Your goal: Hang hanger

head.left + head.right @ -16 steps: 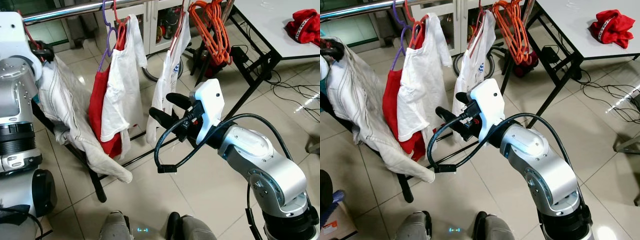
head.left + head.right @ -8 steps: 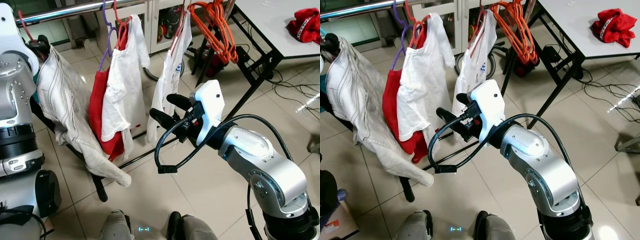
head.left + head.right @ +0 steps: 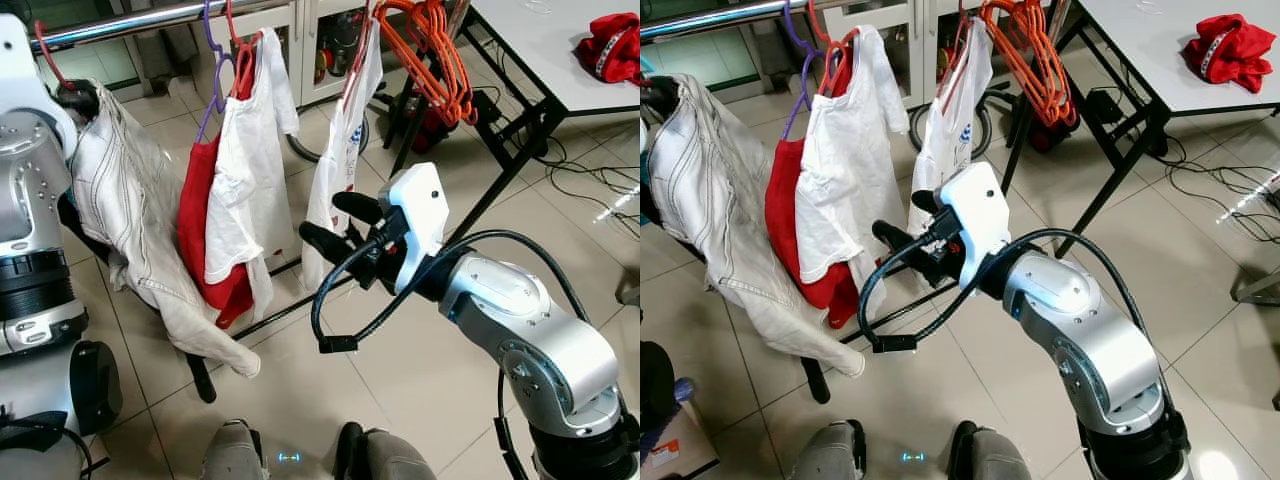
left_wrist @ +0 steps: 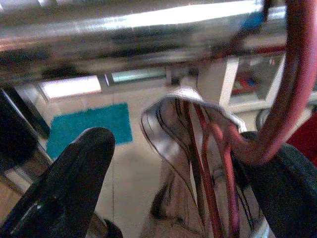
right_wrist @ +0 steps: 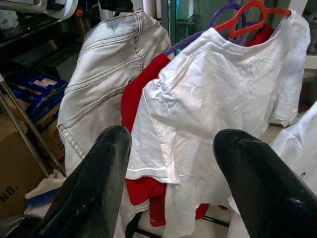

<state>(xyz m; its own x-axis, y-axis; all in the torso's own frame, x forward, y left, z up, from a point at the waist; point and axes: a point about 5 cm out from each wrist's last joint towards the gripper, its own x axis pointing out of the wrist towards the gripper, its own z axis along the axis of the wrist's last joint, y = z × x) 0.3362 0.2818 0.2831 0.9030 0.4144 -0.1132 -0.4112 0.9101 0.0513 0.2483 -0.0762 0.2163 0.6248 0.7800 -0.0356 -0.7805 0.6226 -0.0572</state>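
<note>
My right pincer (image 3: 335, 222) nearest, fingers spread, empty, held out before white T-shirt (image 3: 245, 170) and red garment (image 3: 200, 215) on rack. My left pincer (image 4: 173, 198) raised at steel rail (image 3: 140, 20), fingers apart astride red hanger (image 4: 282, 99) carrying cream jacket (image 3: 125, 200); hook top above rail. Beyond: orange hangers (image 3: 435, 55) bunched on rail, red cloth (image 3: 1225, 45) on bench (image 3: 1160, 60).

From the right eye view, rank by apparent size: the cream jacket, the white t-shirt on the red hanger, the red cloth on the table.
1. Cream jacket, largest.
2. White t-shirt, nearly as large, so the gap is slim.
3. Red cloth, smallest, though it lies farther away.
</note>
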